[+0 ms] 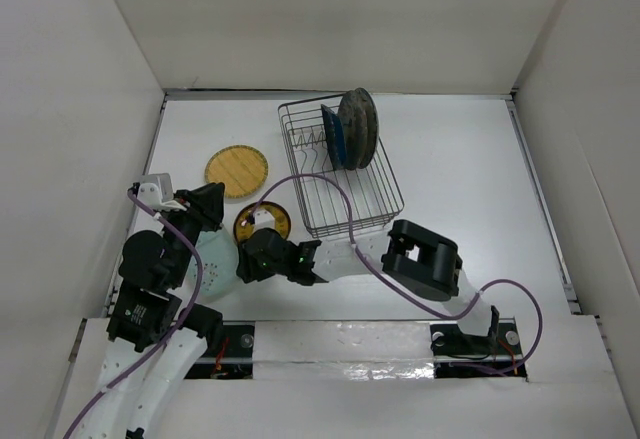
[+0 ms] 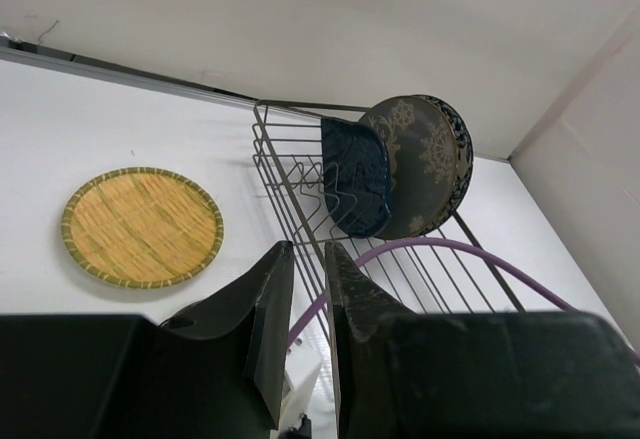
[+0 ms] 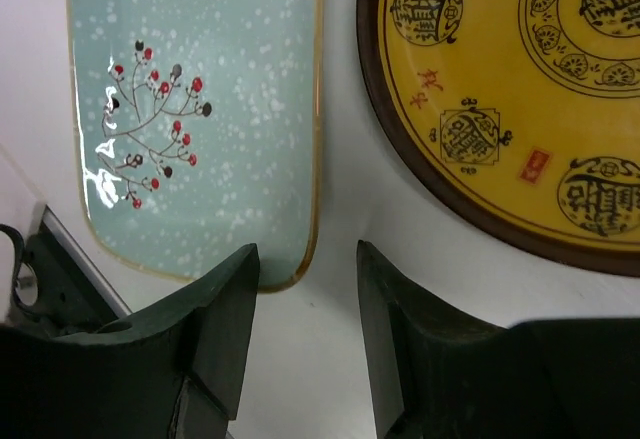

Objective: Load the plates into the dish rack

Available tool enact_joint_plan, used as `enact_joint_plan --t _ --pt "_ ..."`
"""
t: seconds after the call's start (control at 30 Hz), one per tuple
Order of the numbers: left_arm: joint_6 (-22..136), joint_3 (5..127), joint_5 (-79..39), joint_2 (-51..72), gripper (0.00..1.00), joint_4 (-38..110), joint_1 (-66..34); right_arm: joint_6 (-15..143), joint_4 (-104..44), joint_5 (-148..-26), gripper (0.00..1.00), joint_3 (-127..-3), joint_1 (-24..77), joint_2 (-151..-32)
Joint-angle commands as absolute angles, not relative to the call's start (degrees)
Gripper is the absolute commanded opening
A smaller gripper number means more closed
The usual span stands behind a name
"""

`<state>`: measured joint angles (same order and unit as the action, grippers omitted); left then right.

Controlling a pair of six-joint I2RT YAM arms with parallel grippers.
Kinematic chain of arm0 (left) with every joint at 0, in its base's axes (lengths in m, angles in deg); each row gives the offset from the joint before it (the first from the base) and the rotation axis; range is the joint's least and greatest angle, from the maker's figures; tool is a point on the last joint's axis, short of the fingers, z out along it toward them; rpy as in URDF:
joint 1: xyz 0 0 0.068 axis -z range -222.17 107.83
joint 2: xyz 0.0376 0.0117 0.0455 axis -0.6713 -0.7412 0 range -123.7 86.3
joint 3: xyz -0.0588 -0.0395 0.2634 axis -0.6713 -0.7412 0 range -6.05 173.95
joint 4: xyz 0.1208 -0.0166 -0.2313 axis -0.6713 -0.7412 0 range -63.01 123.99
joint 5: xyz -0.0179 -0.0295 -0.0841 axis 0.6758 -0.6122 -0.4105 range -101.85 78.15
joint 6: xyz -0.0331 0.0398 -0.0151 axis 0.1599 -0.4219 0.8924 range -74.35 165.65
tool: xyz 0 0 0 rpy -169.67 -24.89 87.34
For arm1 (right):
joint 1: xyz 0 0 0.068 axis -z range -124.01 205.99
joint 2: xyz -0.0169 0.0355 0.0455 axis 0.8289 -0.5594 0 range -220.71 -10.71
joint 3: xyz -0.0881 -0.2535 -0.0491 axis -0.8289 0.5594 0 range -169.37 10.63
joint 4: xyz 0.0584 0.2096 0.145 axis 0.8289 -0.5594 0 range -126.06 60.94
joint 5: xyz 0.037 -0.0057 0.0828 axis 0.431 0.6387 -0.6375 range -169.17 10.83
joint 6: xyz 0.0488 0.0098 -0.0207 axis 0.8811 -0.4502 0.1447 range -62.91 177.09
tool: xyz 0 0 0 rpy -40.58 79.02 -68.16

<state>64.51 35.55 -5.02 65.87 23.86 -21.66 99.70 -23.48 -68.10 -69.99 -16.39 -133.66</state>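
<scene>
The dark wire dish rack [image 1: 372, 197] [image 2: 290, 174] stands at mid-table. A navy leaf-shaped plate [image 2: 355, 174], a grey plate with white motifs [image 2: 415, 159] and the rim of a third plate [image 2: 463, 144] stand upright at its far end. The yellow-tan plate [image 1: 237, 170] [image 2: 142, 226] lies left of the rack. The yellow plate with dark rim [image 1: 262, 221] [image 3: 500, 89] lies beside the pale mint plate [image 1: 215, 257] [image 3: 200, 109]. My right gripper [image 1: 247, 259] [image 3: 308, 254] is open, low over the mint plate's corner rim. My left gripper [image 1: 207, 202] [image 2: 305, 249] is nearly shut and empty.
White walls enclose the table on three sides. A purple cable [image 1: 322, 184] [image 2: 450, 249] from the right arm arcs over the near half of the rack. The right arm's body [image 1: 420, 259] lies just in front of the rack.
</scene>
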Motion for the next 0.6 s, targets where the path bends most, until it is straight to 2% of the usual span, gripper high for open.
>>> enact_joint_plan --t 0.0,0.57 --pt "63.67 35.17 -6.84 65.29 0.16 26.44 -21.78 102.52 -20.18 -69.59 0.5 -72.25 -14.94 -135.6" --pt "63.5 35.25 -7.11 66.08 0.17 26.44 -21.78 105.16 -13.5 -78.73 0.49 -78.14 -12.04 -144.21"
